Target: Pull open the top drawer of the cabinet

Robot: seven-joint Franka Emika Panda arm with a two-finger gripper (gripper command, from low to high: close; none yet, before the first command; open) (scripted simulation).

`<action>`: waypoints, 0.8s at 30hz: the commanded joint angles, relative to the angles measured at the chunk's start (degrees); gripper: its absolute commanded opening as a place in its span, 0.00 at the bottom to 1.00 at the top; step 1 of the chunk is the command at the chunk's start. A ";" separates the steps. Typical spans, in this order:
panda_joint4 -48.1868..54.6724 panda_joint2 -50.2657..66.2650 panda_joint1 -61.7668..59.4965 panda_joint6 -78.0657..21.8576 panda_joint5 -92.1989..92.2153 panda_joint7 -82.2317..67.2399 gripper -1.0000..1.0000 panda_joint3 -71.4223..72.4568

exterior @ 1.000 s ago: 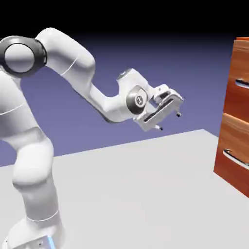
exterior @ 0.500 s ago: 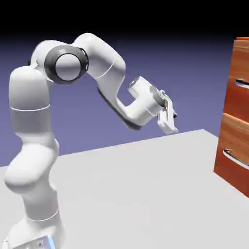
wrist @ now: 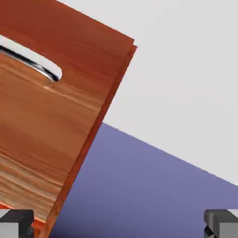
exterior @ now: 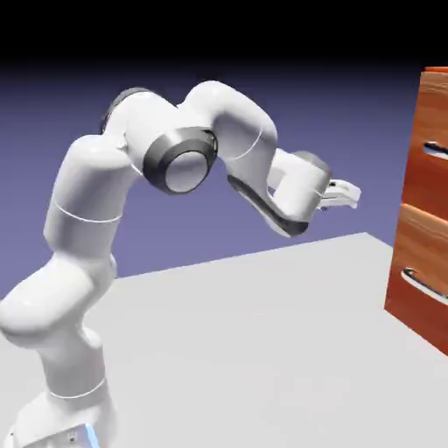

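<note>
Ahead of the white two-finger gripper (exterior: 350,194), well apart from it, stands the tall reddish-brown wood-grain cabinet (exterior: 426,262); its top drawer (exterior: 433,149), with a silver bar handle (exterior: 435,150), sits flush and shut. Level with that drawer, the bent white arm (exterior: 219,149) points its hand at it, grey fingertips (wrist: 222,222) spread wide with nothing between.

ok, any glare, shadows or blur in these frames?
Exterior view: sharp, flat lighting, no cast shadow under the arm on the table; black band on top. Hand view: crisp, rolled; bright glint on the silver handle against the glossy cabinet.
</note>
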 commanded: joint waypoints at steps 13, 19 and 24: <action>15.50 16.80 -12.39 -2.58 -31.67 -32.40 0.50 15.85; 21.23 23.02 -16.98 -3.53 -43.40 -44.39 0.50 21.72; 31.61 26.83 -9.19 -0.59 -39.80 -50.36 0.50 17.69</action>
